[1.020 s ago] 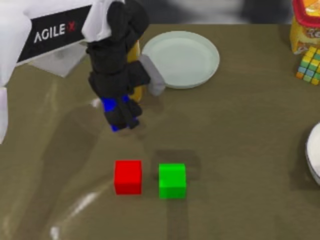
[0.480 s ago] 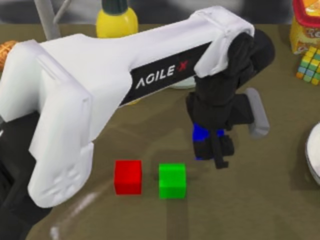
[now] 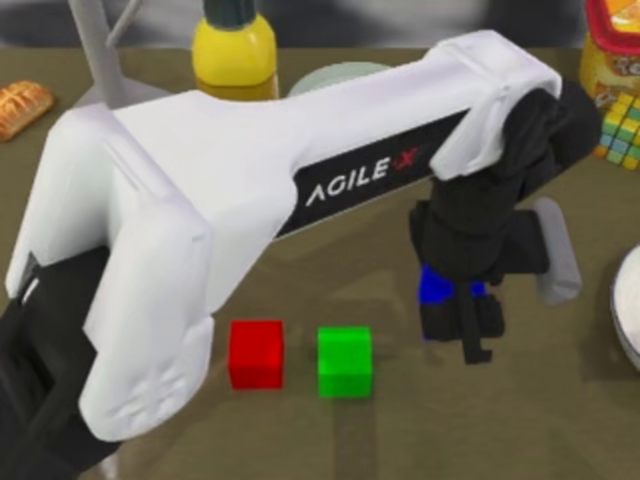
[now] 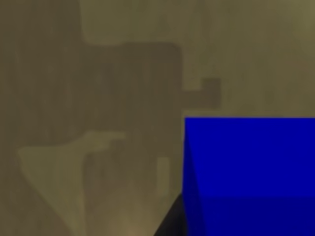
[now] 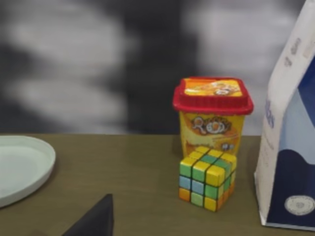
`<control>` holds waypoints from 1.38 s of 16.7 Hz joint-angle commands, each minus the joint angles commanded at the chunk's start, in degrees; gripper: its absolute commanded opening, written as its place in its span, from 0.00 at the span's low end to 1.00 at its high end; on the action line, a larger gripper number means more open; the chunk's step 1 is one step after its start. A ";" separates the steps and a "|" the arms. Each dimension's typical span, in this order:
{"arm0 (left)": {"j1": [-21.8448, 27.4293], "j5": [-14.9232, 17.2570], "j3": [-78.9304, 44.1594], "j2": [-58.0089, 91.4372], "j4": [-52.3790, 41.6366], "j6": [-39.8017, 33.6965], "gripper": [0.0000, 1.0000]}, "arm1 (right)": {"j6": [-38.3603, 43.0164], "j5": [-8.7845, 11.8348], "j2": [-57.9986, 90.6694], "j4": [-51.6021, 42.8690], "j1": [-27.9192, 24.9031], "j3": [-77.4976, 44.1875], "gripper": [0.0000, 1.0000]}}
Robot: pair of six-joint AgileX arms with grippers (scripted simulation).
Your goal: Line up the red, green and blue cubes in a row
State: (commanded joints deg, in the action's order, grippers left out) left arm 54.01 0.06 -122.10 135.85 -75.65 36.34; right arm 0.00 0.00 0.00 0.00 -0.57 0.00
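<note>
The red cube (image 3: pixel 256 352) and the green cube (image 3: pixel 345 360) sit side by side on the brown table near its front, a narrow gap between them. My left gripper (image 3: pixel 456 325) hangs just right of the green cube and a little farther back, shut on the blue cube (image 3: pixel 437 285), which is held clear of the table. In the left wrist view the blue cube (image 4: pixel 251 167) fills the corner between the jaws, over bare table and the gripper's shadow. My right gripper (image 5: pixel 98 221) stays parked off the right side; only a dark edge of it shows.
A yellow bottle (image 3: pixel 234 50) and a bread roll (image 3: pixel 22 103) stand at the back left. A pale plate (image 3: pixel 340 75) is half hidden by my left arm. A red-lidded yellow cup (image 3: pixel 610 50), a puzzle cube (image 3: pixel 622 125) and a carton (image 5: pixel 290 147) occupy the back right.
My left arm has swung from behind the red cube across to the right, carrying the blue cube, and now hangs right of the green cube. Red and green cubes have not moved.
</note>
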 joint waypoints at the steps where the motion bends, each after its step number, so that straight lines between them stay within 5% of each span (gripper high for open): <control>1: 0.00 -0.02 0.67 0.15 0.80 -0.01 0.00 | 0.00 0.00 0.00 0.00 0.00 0.00 1.00; 12: 0.22 0.01 9.98 3.42 13.15 -0.14 0.00 | 0.00 0.00 0.00 0.00 0.00 0.00 1.00; 23: 0.22 0.01 9.98 3.42 13.15 -0.14 0.83 | 0.00 0.00 0.00 0.00 0.00 0.00 1.00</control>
State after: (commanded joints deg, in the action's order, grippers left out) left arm 54.23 0.07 -112.12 139.27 -62.50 36.20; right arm 0.00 0.00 0.00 0.00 -0.57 0.00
